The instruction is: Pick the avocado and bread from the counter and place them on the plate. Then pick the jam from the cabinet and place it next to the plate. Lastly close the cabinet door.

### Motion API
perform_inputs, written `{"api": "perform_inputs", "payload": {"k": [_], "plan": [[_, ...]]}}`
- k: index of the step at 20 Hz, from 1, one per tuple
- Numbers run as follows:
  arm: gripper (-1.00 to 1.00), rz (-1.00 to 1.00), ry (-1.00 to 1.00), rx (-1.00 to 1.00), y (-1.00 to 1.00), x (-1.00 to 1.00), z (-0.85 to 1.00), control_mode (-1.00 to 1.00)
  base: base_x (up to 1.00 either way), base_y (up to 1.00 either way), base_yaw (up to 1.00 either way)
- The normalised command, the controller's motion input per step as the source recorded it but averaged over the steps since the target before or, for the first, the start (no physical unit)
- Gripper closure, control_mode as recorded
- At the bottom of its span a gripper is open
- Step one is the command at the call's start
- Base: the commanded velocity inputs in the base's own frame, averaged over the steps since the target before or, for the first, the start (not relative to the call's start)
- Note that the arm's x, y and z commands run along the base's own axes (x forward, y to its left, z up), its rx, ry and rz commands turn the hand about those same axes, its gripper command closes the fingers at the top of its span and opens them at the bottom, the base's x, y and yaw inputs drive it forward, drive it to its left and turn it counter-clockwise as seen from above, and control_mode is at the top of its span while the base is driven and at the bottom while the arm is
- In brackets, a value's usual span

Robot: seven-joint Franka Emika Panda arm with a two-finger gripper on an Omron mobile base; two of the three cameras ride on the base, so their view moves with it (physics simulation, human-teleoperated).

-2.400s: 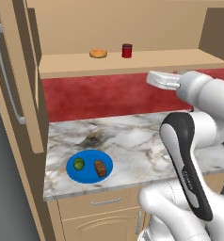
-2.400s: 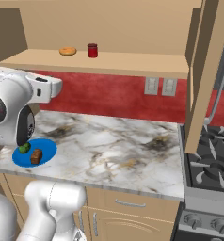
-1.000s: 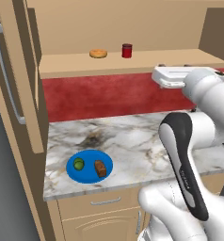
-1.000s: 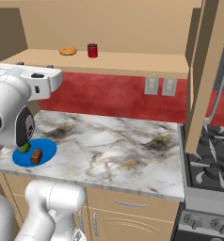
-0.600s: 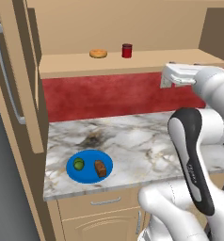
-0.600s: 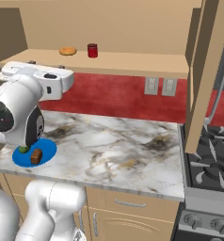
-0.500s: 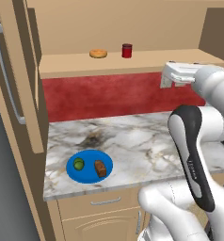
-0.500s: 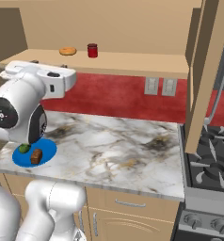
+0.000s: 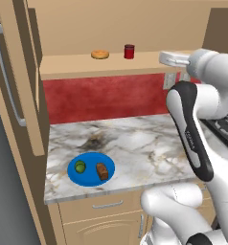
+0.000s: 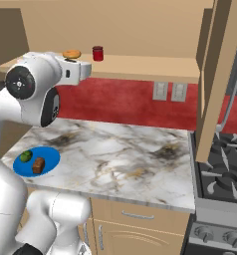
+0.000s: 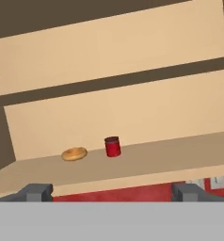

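The blue plate (image 9: pixel 91 177) (image 10: pixel 48 155) lies at the left front of the marble counter (image 9: pixel 135 139) (image 10: pixel 120 154). On it rest the green avocado (image 9: pixel 80 166) (image 10: pixel 25 156) and the brown bread (image 9: pixel 102 171) (image 10: pixel 39 165). The red jam (image 9: pixel 129 51) (image 10: pixel 97 53) (image 11: pixel 113 146) stands on the cabinet (image 9: pixel 77 67) shelf. My gripper (image 9: pixel 162 58) (image 10: pixel 88 70) (image 11: pixel 112 192) hangs at shelf height in front of the shelf, open, with nothing between its fingertips (image 11: pixel 36 190). It faces the jam from some way off. The cabinet door (image 9: pixel 20 95) stands open at the left.
An orange-tan pastry (image 9: pixel 100 54) (image 10: pixel 71 54) (image 11: pixel 74 153) lies on the shelf just left of the jam. Another open door (image 10: pixel 222 74) hangs at the right, above a stove (image 10: pixel 225 174). Wall outlets (image 10: pixel 169 91) sit on the red backsplash.
The hand has risen from below the shelf edge to shelf height and now points at the shelf. The plate, food and jam have not moved.
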Motion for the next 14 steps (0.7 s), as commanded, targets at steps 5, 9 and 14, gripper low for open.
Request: {"api": "perform_inputs", "payload": {"k": [5, 9, 14], "plan": [[-1.0, 0.0, 0.03, 0.0, 0.0, 0.11, 0.0, -1.0, 0.0, 0.0, 0.0], [-1.0, 0.0, 0.0, 0.0, 0.0, 0.0, 0.0, -1.0, 0.0, 0.0, 0.0], [-1.0, 0.0, 0.0, 0.0, 0.0, 0.0, 0.0, -1.0, 0.0, 0.0, 0.0]]}}
